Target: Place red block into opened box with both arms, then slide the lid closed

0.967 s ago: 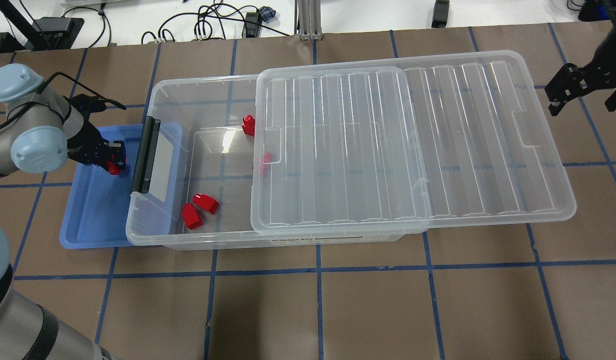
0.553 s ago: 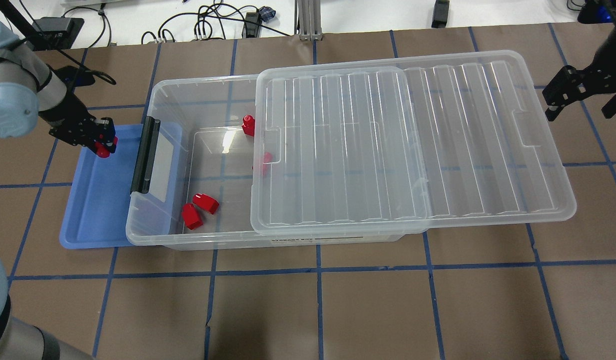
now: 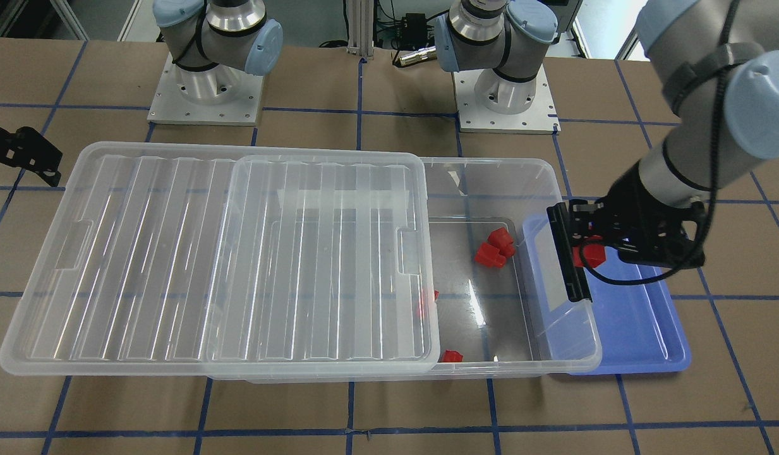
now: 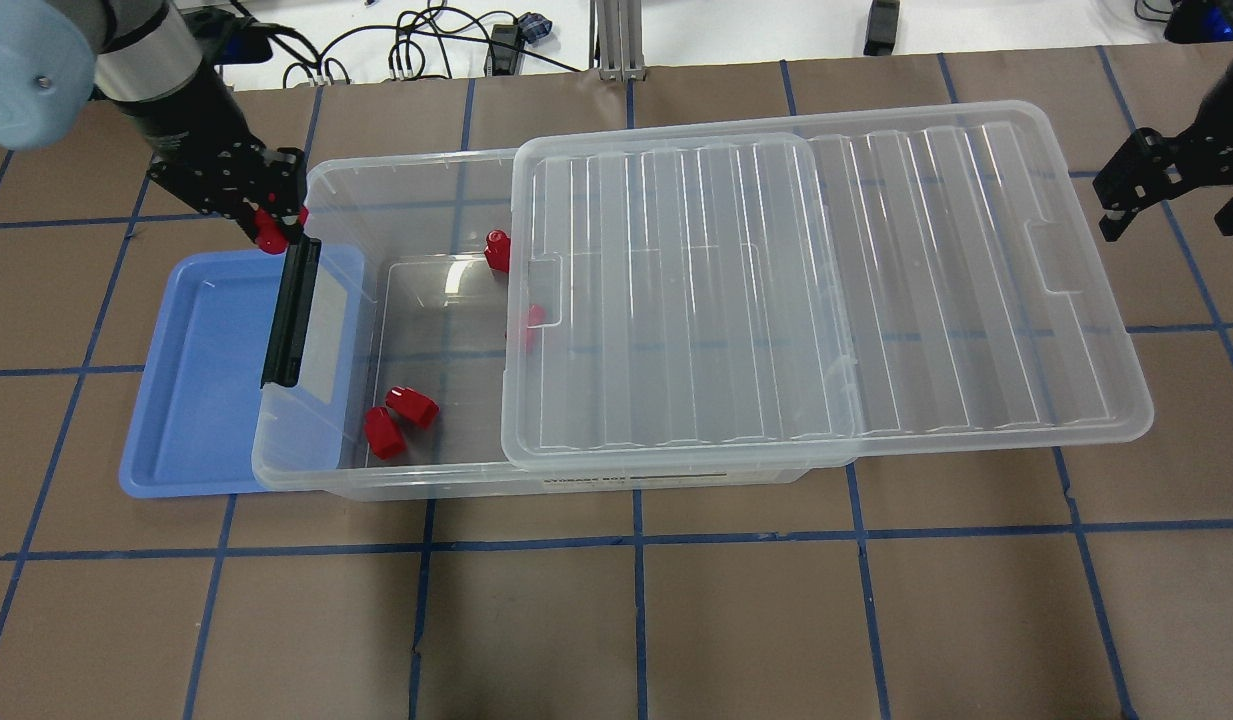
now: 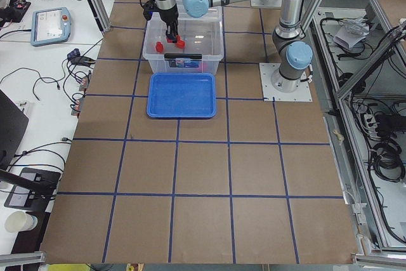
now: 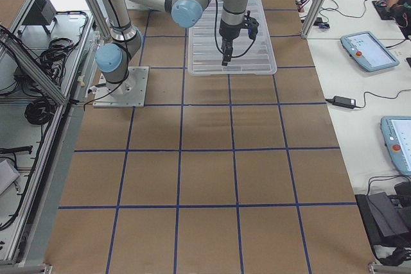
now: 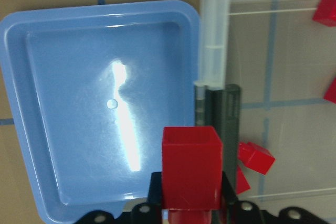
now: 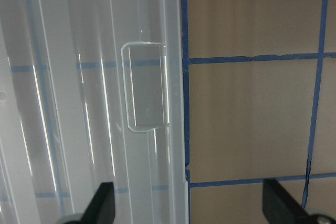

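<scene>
Desk: brown board, gridded with blue tape. A white bench with black cables runs along its far edge.

Writing: a label on the box's front wall, print too small to read.

Box: long axis left-right in the overhead view, black handle at its left end. The lid lies parallel on it, covering the box's right part and overhanging past its right end.

Left claw pinches the block at the far end of the box's handle, over the edge of the blue tray tucked under that end. The block's long axis follows the fingers, square end outward.

Four loose blocks lie inside the box.

Right claw: spread wide, empty, well past the box's right end at the lid's notched edge.
</scene>
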Controlling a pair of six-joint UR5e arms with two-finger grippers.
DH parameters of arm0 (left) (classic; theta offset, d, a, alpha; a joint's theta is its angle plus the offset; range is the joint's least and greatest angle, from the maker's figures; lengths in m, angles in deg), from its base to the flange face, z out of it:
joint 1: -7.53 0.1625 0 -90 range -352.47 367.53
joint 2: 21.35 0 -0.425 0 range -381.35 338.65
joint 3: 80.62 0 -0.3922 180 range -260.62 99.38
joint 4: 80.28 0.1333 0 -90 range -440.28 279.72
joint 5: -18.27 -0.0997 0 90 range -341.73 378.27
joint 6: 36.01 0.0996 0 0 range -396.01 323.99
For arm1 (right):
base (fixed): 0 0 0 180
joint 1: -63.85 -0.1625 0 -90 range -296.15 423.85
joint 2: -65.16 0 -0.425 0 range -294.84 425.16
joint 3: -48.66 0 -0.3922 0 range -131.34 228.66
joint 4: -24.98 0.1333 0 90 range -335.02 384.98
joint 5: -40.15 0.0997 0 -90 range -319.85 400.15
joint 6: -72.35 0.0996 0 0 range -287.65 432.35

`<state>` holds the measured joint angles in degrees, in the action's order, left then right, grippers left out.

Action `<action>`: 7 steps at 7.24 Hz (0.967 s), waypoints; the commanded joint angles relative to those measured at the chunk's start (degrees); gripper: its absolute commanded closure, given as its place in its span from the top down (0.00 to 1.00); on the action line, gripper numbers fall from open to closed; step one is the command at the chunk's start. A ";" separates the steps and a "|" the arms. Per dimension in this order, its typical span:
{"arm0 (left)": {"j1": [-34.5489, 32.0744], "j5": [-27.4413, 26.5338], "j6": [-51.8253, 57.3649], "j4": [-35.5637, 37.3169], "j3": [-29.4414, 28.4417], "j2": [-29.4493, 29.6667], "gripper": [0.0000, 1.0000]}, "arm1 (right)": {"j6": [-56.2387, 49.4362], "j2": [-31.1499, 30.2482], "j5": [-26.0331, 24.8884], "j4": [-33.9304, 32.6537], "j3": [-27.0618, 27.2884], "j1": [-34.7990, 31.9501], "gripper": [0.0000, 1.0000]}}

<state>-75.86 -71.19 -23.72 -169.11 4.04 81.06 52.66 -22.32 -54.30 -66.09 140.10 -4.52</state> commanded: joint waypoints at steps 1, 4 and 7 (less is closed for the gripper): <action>-5.01 -0.02 -6.47 8.71 4.52 2.08 0.07 | -0.17 0.03 0.05 -0.42 0.14 0.17 1.00; -5.11 -0.02 -6.14 28.69 17.00 5.25 0.07 | -0.17 0.12 -0.12 -0.95 -0.39 0.26 1.00; -5.20 0.51 -9.11 27.92 18.35 6.57 0.07 | -0.34 0.03 -0.30 -1.04 -0.48 0.26 1.00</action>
<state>-81.03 -70.91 -31.07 -141.06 21.92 87.19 52.34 -22.26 -54.54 -67.06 139.60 -4.27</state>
